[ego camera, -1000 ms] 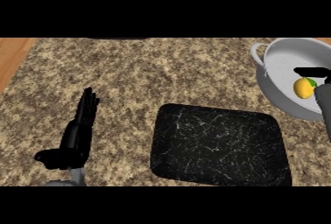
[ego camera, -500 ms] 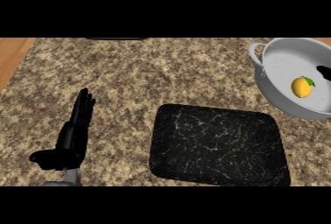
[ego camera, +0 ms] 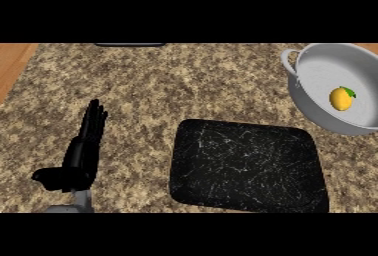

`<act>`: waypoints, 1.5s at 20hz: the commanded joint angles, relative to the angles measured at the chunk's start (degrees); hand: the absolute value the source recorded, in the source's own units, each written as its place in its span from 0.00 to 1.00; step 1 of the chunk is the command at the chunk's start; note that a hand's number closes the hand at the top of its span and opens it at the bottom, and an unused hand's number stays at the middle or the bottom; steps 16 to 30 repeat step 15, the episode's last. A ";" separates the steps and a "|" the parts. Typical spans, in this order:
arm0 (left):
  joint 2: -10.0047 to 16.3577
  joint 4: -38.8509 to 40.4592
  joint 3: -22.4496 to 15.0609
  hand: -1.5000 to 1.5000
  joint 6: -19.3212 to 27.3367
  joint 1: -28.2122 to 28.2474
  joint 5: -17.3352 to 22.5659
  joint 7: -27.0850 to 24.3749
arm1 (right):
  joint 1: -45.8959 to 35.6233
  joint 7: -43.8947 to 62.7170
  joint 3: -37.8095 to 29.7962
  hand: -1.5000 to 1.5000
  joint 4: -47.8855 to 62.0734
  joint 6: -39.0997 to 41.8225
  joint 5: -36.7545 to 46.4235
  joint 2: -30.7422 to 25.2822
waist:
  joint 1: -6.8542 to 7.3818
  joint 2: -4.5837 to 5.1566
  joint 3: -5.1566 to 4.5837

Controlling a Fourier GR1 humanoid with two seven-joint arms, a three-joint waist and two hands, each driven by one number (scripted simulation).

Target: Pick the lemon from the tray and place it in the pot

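The yellow lemon [ego camera: 340, 98] with a small green leaf lies inside the grey pot [ego camera: 319, 60] at the right edge of the head view. The black tray [ego camera: 247, 167] sits on the counter in the lower middle with nothing on it. My left hand [ego camera: 83, 152] rests open at the lower left, fingers straight and pointing up, well apart from the tray. My right hand does not show.
The speckled stone counter [ego camera: 162, 85] spreads across the view, with a wooden strip [ego camera: 13, 62] at the far left. A dark edge of something [ego camera: 130, 45] sits at the counter's far rim.
My right hand, which was over the lemon in the pot, has let go and withdrawn out of view to the right. The lemon stays in the pot.
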 commanded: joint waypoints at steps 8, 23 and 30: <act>-2.23 -1.29 -0.34 0.50 1.32 0.40 -1.25 0.16 | 12.19 -2.29 2.49 0.00 -10.04 3.48 -12.14 -0.80 | -0.15 -0.07 -0.02; 0.40 0.74 2.63 0.50 -1.96 -0.14 0.15 -0.58 | 17.47 -1.87 3.21 0.00 -15.56 -0.63 -17.90 0.71 | -0.07 -0.02 -0.03; 0.40 0.74 2.63 0.50 -1.96 -0.14 0.15 -0.58 | 17.47 -1.87 3.21 0.00 -15.56 -0.63 -17.90 0.71 | -0.07 -0.02 -0.03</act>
